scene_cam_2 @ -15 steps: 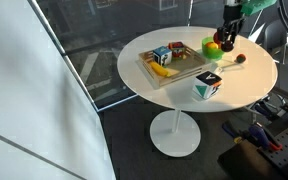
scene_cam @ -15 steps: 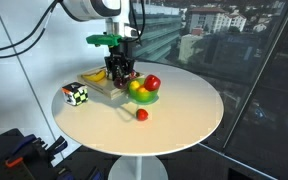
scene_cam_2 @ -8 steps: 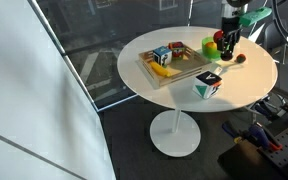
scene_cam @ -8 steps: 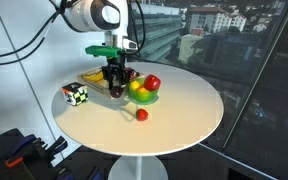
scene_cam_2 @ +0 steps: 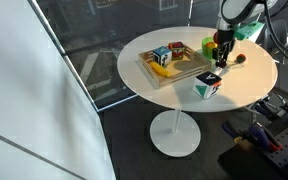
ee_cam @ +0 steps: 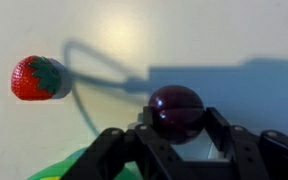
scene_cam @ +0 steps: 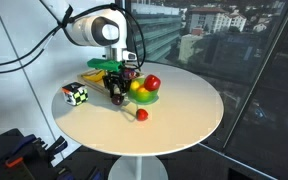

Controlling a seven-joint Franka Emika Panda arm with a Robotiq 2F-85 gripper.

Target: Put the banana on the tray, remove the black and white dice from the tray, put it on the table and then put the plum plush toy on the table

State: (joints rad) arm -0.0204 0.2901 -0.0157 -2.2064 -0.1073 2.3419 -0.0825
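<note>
My gripper [scene_cam: 116, 93] is shut on the dark purple plum plush toy [ee_cam: 176, 110] and holds it low over the white table [scene_cam: 179, 110], between the tray and the green bowl. In the wrist view the black fingers [ee_cam: 224, 130] flank the plum. I cannot tell if it touches the table. The yellow banana [scene_cam_2: 162, 70] lies on the light-wood tray [scene_cam_2: 187, 64]; it also shows in an exterior view [scene_cam: 94, 75]. The black and white dice [scene_cam: 76, 94] stands on the table off the tray, and shows near the table's front edge [scene_cam_2: 208, 85].
A green bowl [scene_cam: 142, 97] with red and yellow fruits stands right beside the gripper. A strawberry [ee_cam: 39, 78] lies on the table near it and shows in an exterior view [scene_cam: 141, 115]. A coloured cube [scene_cam_2: 162, 55] sits on the tray.
My gripper has come down from above the bowl and tray toward the tabletop, with the plum plush toy still in it. The dice, banana and tray have not moved.
</note>
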